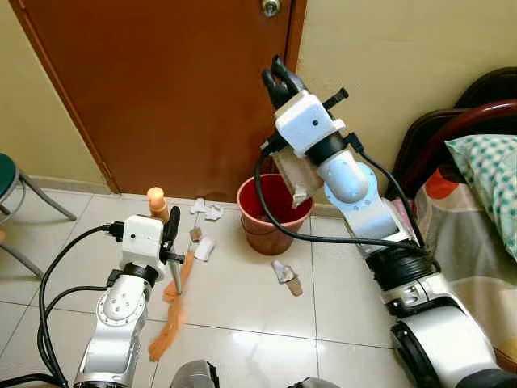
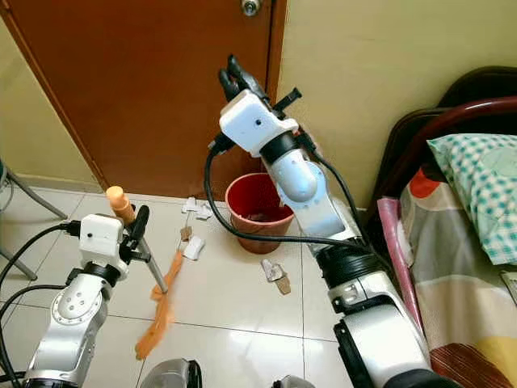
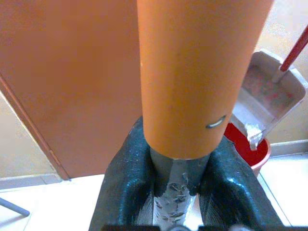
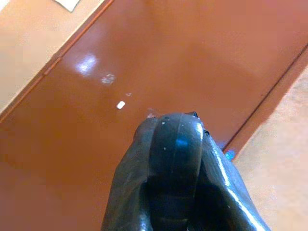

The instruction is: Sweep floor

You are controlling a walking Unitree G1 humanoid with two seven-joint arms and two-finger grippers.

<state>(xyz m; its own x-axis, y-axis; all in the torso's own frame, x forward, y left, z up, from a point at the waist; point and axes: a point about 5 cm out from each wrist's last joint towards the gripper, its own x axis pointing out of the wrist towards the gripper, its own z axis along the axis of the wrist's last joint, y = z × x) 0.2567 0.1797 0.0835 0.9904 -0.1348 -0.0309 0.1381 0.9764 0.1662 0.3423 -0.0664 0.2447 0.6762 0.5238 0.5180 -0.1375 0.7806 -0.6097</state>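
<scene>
Left pincer (image 1: 171,230) is clamped on the broom (image 1: 166,242) just below its orange grip cap; in the left wrist view both black fingers (image 3: 127,192) press against the grey shaft where the orange sleeve ends. The shaft slants down to the tiled floor (image 1: 242,307), where the orange bristle head (image 1: 166,331) lies flat, trailing toward the robot.

Right pincer (image 1: 280,81) is raised high in front of the brown door (image 1: 161,89), fingers closed on the black end of the dustpan's handle (right wrist view: it shows between the fingers against the door panel). The right arm passes over the red bucket (image 1: 271,212).

A grey dustpan (image 3: 269,89) with a red handle is tipped over the bucket's rim; in the head views it sits partly behind the right forearm, and the right pincer holds it by the handle.

Paper scraps on the floor: two white pieces (image 1: 206,210) near the door's foot, left of the bucket; one white piece with a brown bit (image 1: 202,246) just beside the broom shaft; one crumpled piece (image 1: 285,276) in front of the bucket, apart from it.

At the right edge, a bed (image 1: 472,234) with patterned sheet and a checked pillow (image 1: 489,174). At the left edge, a stool (image 1: 12,182) with a green seat.
</scene>
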